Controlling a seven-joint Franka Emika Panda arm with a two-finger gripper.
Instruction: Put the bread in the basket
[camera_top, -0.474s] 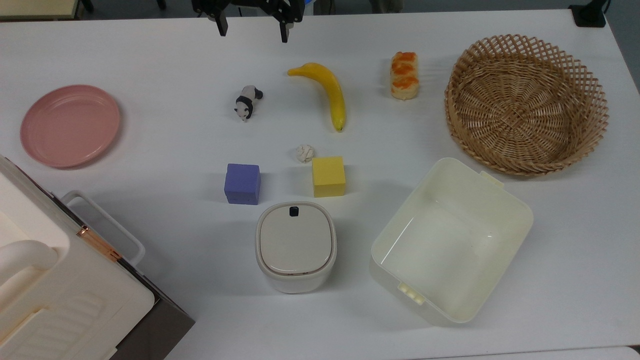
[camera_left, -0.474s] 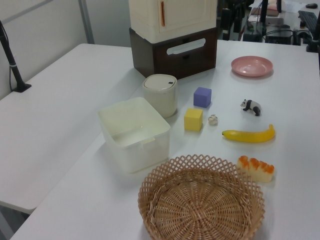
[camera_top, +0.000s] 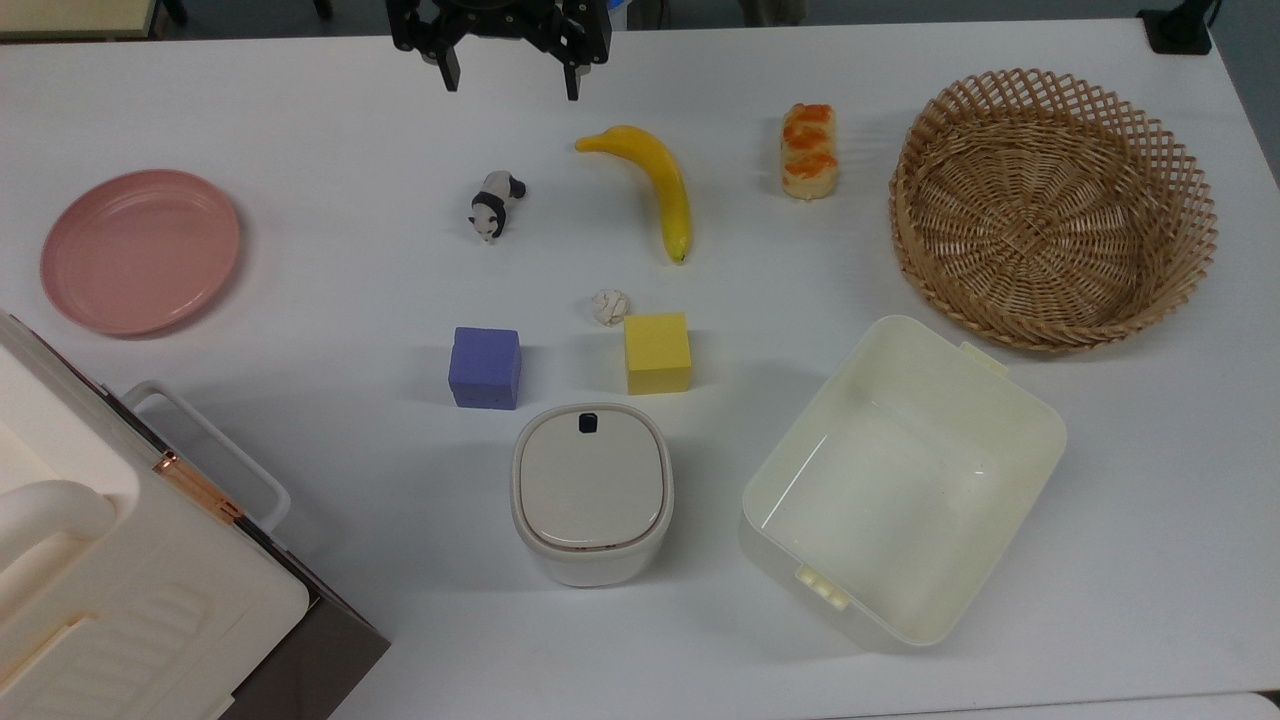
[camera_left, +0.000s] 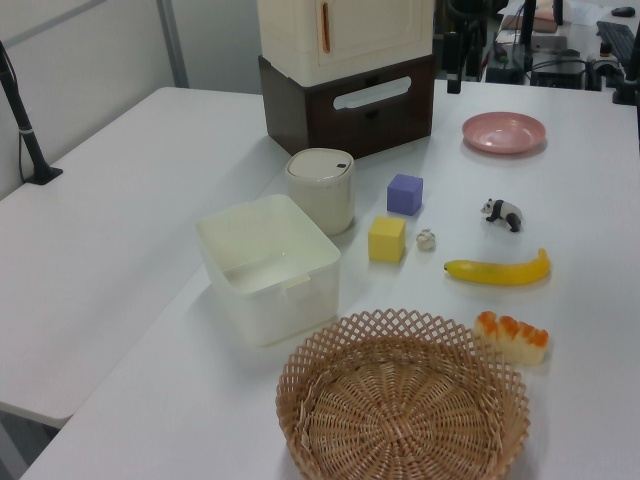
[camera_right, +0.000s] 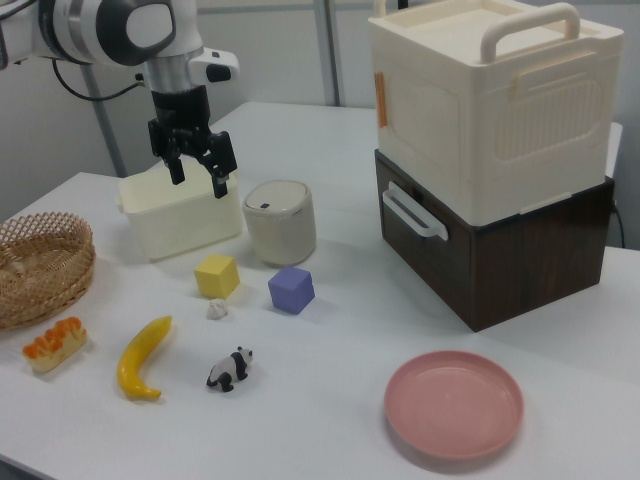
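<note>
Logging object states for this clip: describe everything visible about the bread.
The small oblong pale-tan bread with orange-brown glazed patches on top looks soft and intact. It lies flat on the white table, apart from everything, between the long yellow banana and the round tan wicker basket, outside the lattice rim. The open black tool hangs well away from it.

White table (camera_top: 1100, 560), bread (camera_top: 808, 150), basket (camera_top: 1052, 208)

No readable text, label or number on anything.
</note>
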